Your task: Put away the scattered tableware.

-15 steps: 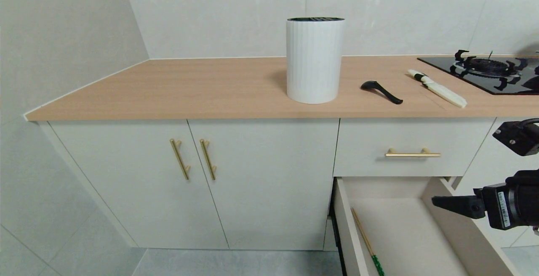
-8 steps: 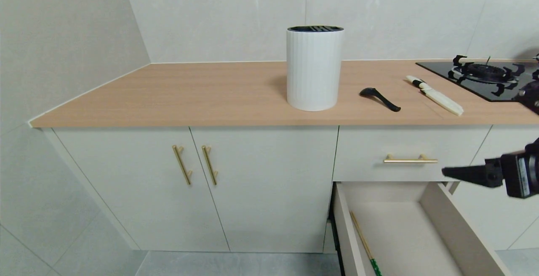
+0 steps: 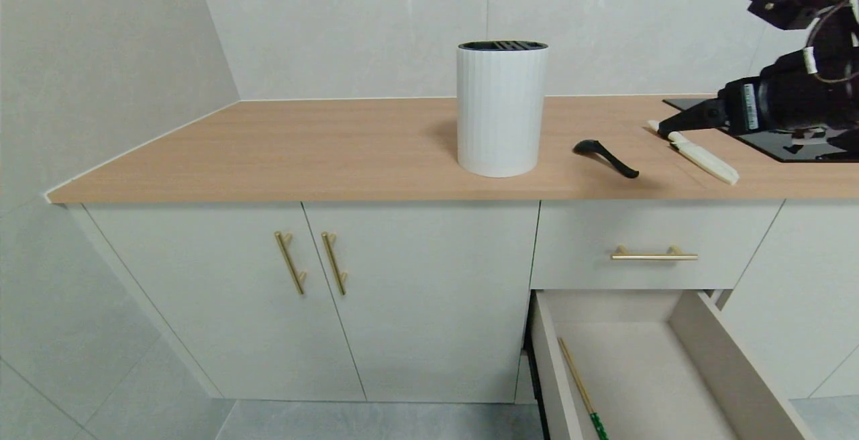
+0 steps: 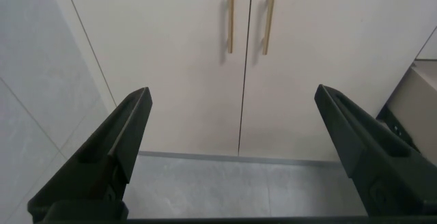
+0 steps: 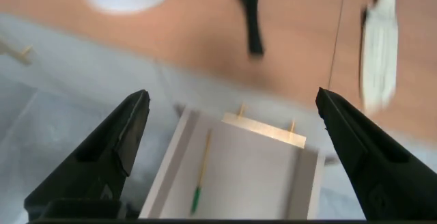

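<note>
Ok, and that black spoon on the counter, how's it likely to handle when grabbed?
The black spoon looks small and thin, so probably light and stiff. It lies low on the smooth counter, so it may skid or pivot if nudged. Its rounded bowl could let it rock when one end is pressed.

On the counter (image 3: 302, 151) I counted one white ribbed holder (image 3: 502, 110), one black spoon (image 3: 605, 157) and one white knife (image 3: 698, 153), with one hob (image 3: 778, 150) at its far end. Below were two cabinet doors (image 3: 201, 292), each with one upright gold handle (image 3: 289, 262), and two drawers: one shut drawer (image 3: 654, 229) and one open drawer (image 3: 711, 353). The open one held one thin green-tipped stick (image 3: 580, 386); I could not tell whether it was a single chopstick or a pair.
</note>
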`<state>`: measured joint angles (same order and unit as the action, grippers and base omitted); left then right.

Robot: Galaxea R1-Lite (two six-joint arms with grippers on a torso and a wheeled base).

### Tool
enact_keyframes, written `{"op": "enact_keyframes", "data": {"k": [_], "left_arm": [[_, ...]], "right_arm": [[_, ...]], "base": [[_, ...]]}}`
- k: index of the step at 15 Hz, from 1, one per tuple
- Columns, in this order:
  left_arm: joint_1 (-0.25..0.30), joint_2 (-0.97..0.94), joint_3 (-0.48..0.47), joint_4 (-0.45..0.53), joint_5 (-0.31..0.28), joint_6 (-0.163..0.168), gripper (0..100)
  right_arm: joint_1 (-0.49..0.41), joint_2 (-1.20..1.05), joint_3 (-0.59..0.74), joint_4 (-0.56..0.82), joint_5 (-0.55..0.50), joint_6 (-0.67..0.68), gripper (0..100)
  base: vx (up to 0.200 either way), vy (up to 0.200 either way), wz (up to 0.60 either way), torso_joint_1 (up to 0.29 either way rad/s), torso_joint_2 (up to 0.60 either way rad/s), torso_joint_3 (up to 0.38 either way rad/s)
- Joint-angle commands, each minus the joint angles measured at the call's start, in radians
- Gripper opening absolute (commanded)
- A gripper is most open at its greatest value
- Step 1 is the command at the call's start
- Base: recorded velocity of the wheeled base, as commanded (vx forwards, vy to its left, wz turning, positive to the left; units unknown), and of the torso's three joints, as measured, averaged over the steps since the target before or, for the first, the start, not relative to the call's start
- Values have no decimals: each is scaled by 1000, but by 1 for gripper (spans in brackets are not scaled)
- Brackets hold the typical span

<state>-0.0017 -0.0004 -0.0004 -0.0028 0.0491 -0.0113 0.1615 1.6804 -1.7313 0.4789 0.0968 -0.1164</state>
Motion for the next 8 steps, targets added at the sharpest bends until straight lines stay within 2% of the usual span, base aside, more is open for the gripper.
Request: {"op": "enact_keyframes", "data": {"k": [1, 2, 8], "left_arm": [[0, 0, -1, 0, 1, -1, 100], [0, 0, 0, 0, 1, -1, 100], [0, 0, 0, 0, 0, -1, 100]], "right_arm": [[-17, 274, -221, 50, 31, -22, 100], [-25, 320, -269, 56, 52, -22, 100], [-28, 424, -269, 15, 67, -34, 100]], "base": [[0, 0, 0, 0, 0, 0], [0, 0, 0, 0, 0, 0], [0, 0, 0, 0, 0, 0]]}}
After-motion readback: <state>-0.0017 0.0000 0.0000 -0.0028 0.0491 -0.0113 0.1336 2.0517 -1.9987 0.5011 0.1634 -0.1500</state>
